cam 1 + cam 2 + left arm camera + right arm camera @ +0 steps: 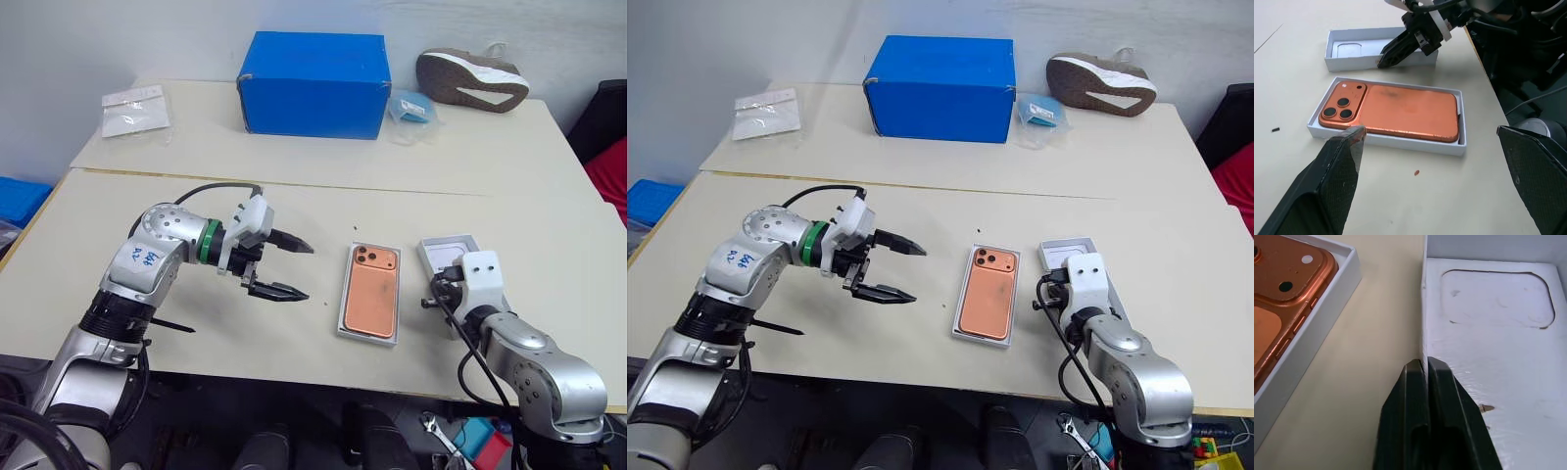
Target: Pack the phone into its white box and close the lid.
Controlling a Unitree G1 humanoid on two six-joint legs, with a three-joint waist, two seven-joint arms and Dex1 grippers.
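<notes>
The orange phone (370, 291) lies camera side up inside the white box (342, 315) at the middle of the near table. To its right sits the lid (449, 247), a shallow white tray with its open side up and an oval recess on its inner face (1498, 298). My right gripper (1425, 363) is shut on the lid's wall nearest the white box, with the thin wall pinched between its black fingers (1396, 49). Left of the white box, my left gripper (309, 271) hovers open above the table, pointing toward the phone and holding nothing.
A big blue box (313, 83), a shoe (470, 78), a blue packet (411, 106) and a clear plastic bag (135, 110) lie on the far table. A seam (294, 181) runs between the two tables. The near table edge lies close below the white box.
</notes>
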